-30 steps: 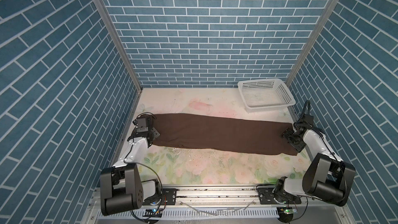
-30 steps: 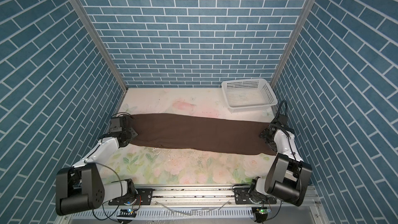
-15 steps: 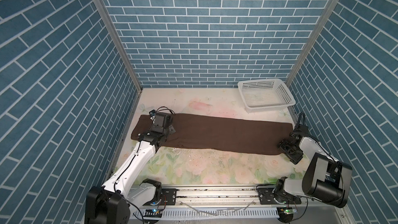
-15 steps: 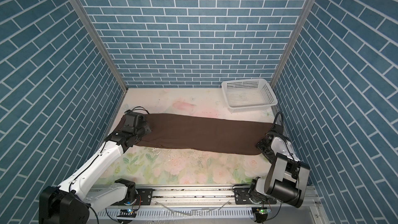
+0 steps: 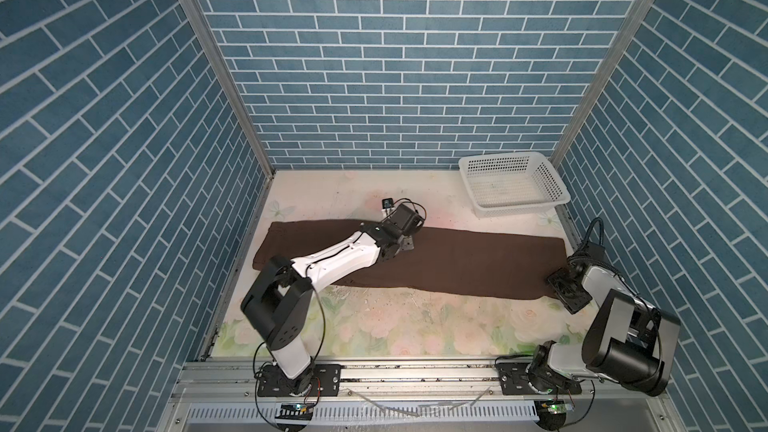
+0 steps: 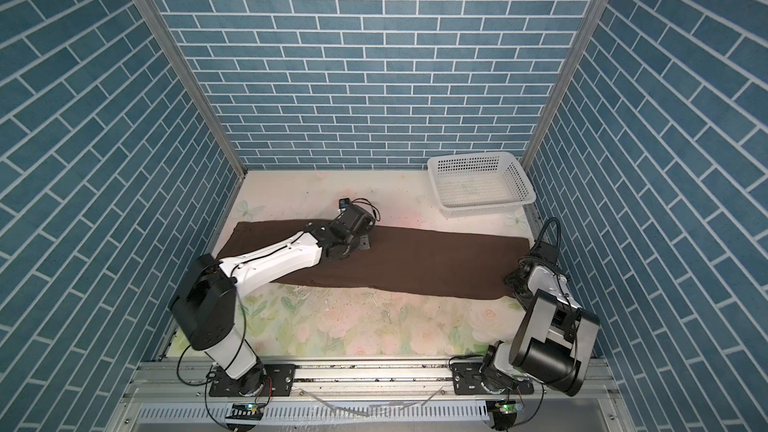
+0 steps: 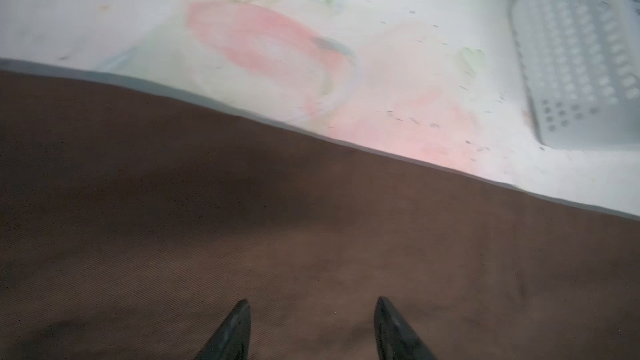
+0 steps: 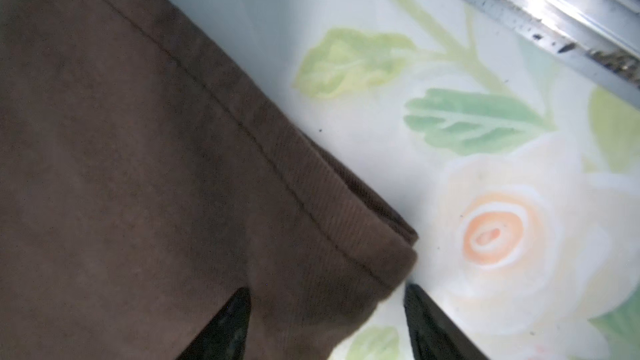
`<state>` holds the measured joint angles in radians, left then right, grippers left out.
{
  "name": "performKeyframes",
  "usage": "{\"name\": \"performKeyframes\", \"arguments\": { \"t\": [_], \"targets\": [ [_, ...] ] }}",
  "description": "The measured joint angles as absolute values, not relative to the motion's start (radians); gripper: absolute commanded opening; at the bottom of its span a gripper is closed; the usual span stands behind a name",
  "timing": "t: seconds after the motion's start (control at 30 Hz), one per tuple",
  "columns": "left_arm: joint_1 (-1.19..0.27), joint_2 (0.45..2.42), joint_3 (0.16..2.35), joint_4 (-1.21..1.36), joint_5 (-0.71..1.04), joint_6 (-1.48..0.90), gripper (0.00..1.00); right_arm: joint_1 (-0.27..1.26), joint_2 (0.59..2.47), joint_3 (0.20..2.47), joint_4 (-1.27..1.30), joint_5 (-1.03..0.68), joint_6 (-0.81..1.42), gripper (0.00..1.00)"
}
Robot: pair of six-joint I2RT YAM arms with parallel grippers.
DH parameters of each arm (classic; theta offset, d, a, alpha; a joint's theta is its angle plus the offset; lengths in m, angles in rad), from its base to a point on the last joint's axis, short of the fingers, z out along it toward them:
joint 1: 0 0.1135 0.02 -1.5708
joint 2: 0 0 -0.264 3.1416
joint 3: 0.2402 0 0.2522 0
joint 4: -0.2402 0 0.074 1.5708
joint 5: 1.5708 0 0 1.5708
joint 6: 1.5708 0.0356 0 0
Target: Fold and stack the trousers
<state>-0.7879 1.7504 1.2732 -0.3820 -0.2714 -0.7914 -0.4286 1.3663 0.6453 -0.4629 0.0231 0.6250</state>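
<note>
1. Nearest, at the right: we find the right gripper (image 8: 325,290) low at the near right-hand corner of the long dark chocolate-brown soft fabric trousers (image 5: 457,259). Its jaws stand apart and hold nothing. In the right wrist view the stitched hem corner lies between the fingertips, one tip over the cloth, the other over the table.
2. Across the middle: the trousers lie flat in one long band on the pale flower-printed table (image 5: 395,326), reaching from the left wall nearly to the right wall.
3. Farther on, left of centre: the left gripper (image 7: 311,303) is over the band, near its far edge. The jaws are parted, with nothing between them. The tips do not touch the cloth.
4. Far right corner: a white perforated plastic basket (image 5: 519,209) stands apart from the trousers.
</note>
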Motion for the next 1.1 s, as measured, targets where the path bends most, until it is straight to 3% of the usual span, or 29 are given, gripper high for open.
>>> {"name": "performKeyframes", "arguments": {
  "t": [0.07, 0.2, 0.37, 0.63, 1.1],
  "targets": [
    [-0.818, 1.806, 1.330, -0.410, -0.246, -0.788, 0.58, -0.430, 1.376, 0.646, -0.448, 0.030, 0.629, 0.59],
    [-0.873, 1.972, 1.505, -0.361, -0.179, -0.776, 0.58, -0.438, 1.398, 0.653, -0.419, 0.042, 0.645, 0.27],
    [-0.919, 2.093, 1.615, -0.352, -0.088, -0.773, 0.58, -0.442, 1.400, 0.651, -0.397, 0.022, 0.659, 0.00],
    [-0.950, 2.176, 1.686, -0.340, -0.008, -0.773, 0.58, -0.444, 1.358, 0.649, -0.405, 0.007, 0.652, 0.00],
    [-0.949, 2.191, 1.688, -0.345, 0.006, -0.777, 0.58, -0.406, 1.066, 0.664, -0.388, -0.110, 0.646, 0.00]
  ]
}}
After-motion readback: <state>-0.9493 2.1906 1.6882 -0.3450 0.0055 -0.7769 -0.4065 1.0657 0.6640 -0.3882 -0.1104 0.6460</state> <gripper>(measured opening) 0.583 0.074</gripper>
